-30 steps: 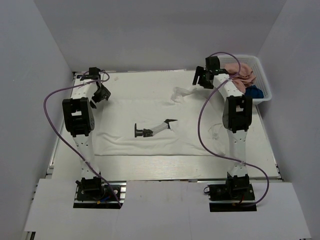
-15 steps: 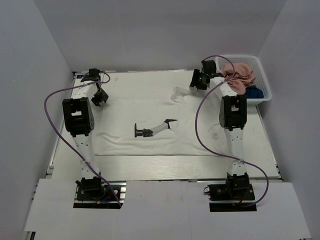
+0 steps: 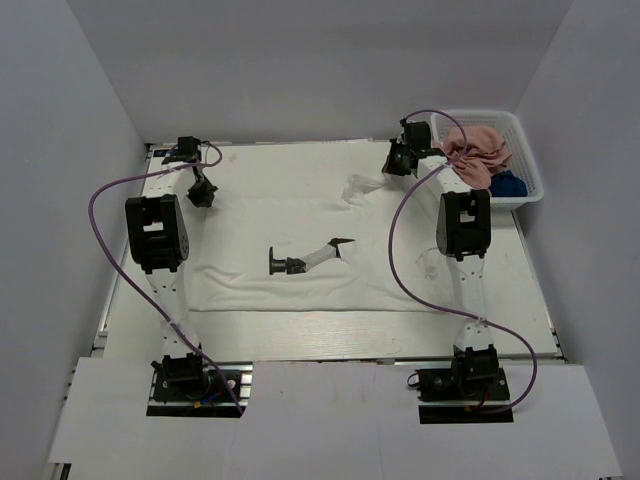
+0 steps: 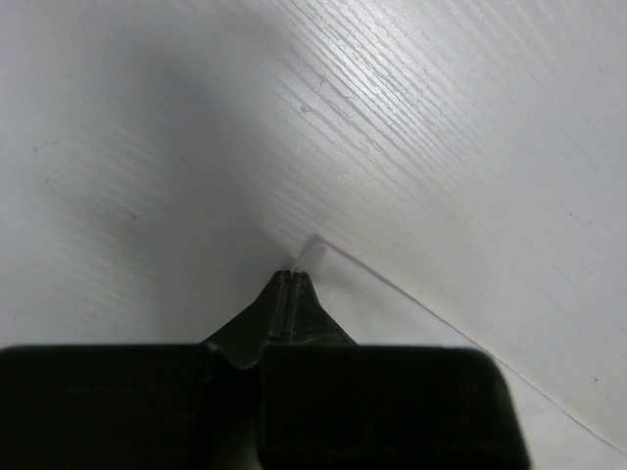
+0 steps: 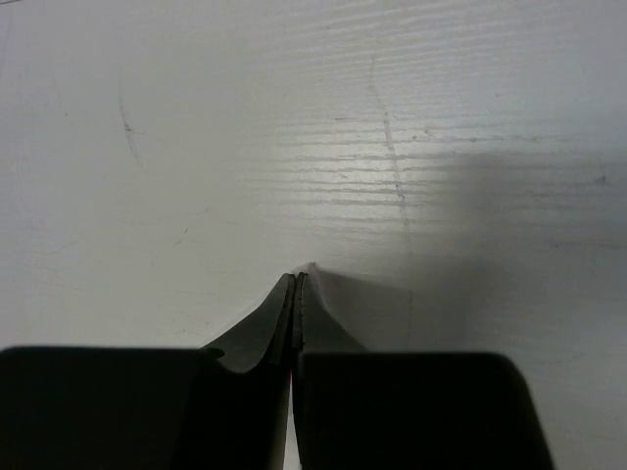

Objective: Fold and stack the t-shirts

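White shirt (image 3: 250, 285) is lying spread flat across the middle of the worktop (image 3: 330, 335), black print (image 3: 305, 260) showing near its centre, one far part bunching up (image 3: 360, 186). Pink shirt (image 3: 478, 155) and navy shirt (image 3: 508, 183) are sitting crumpled in the basket (image 3: 524, 128) at the far right, pink on top, touching.

Cloth is looking thin, light and limp. It is tenting into a sharp ridge wherever it is pinched, so it is likely sagging and dragging rather than holding shape. Nothing fragile about it. Slip is the main risk when only a sliver of fabric is in the grip. Best holds are corners or hem edges, two points well apart so the panel is staying taut while folding.

Left end effector (image 3: 202, 192) is at the shirt's far left, fingers pressed fully together (image 4: 292, 279) and nipping a small peak of white cloth (image 4: 411, 328) at the tips. Right end effector (image 3: 398, 160) is at the far right beside the basket, fingers likewise together (image 5: 297, 281) with a thin fold of cloth (image 5: 343, 292) caught at the tips. Both bites are looking shallow, so lifting slowly and evenly is advisable.
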You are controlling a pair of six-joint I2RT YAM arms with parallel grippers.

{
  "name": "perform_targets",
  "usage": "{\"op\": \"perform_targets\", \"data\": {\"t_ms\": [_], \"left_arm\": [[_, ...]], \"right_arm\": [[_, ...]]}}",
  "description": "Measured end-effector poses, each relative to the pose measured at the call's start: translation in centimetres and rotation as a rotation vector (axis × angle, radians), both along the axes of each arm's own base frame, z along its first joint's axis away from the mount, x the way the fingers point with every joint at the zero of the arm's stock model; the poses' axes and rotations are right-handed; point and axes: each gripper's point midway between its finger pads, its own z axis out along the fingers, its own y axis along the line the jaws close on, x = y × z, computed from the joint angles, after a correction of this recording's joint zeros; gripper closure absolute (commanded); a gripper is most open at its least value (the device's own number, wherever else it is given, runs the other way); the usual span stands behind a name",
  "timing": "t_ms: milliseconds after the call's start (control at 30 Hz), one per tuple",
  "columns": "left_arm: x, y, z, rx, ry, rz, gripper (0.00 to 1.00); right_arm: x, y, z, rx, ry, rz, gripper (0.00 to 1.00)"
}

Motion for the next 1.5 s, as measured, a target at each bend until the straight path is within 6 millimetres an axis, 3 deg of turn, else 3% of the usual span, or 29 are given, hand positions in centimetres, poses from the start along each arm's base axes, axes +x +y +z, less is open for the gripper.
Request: {"op": "perform_targets", "data": {"t_ms": [133, 267, 500, 633, 733, 867, 1033, 1233, 1500], "left_arm": [[0.2, -0.2, 0.0, -0.012, -0.007, -0.013, 1.00], [0.2, -0.3, 0.1, -0.009, -0.033, -0.027, 1.00], [-1.7, -0.7, 0.7, 0.002, -0.045, -0.053, 1.00], [-2.9, -0.8, 2.4, 0.010, -0.079, -0.062, 1.00], [-3.8, -1.0, 4.4, 0.016, -0.124, -0.068, 1.00], [-4.5, -1.3, 7.8, 0.026, -0.222, -0.103, 1.00], [-5.4, -2.5, 11.2, 0.020, -0.346, -0.197, 1.00], [-8.6, -3.3, 11.6, 0.020, -0.376, -0.252, 1.00], [-13.0, -2.9, 10.9, 0.018, -0.369, -0.178, 1.00]], "right_arm": [[0.2, 0.6, 0.6, 0.000, -0.042, 0.054, 1.00], [-1.1, 1.3, 2.0, -0.008, -0.067, 0.125, 1.00], [-4.0, 1.6, 8.7, -0.034, -0.187, 0.207, 1.00], [-6.1, 1.8, 12.1, -0.050, -0.257, 0.242, 1.00], [-7.9, 1.7, 13.5, -0.060, -0.284, 0.259, 1.00], [-10.1, 1.3, 14.3, -0.074, -0.308, 0.275, 1.00], [-14.3, 0.2, 14.0, -0.090, -0.299, 0.275, 1.00], [-18.7, -1.3, 15.6, -0.110, -0.333, 0.244, 1.00], [-24.0, -3.4, 17.9, -0.109, -0.383, 0.162, 1.00]]}}
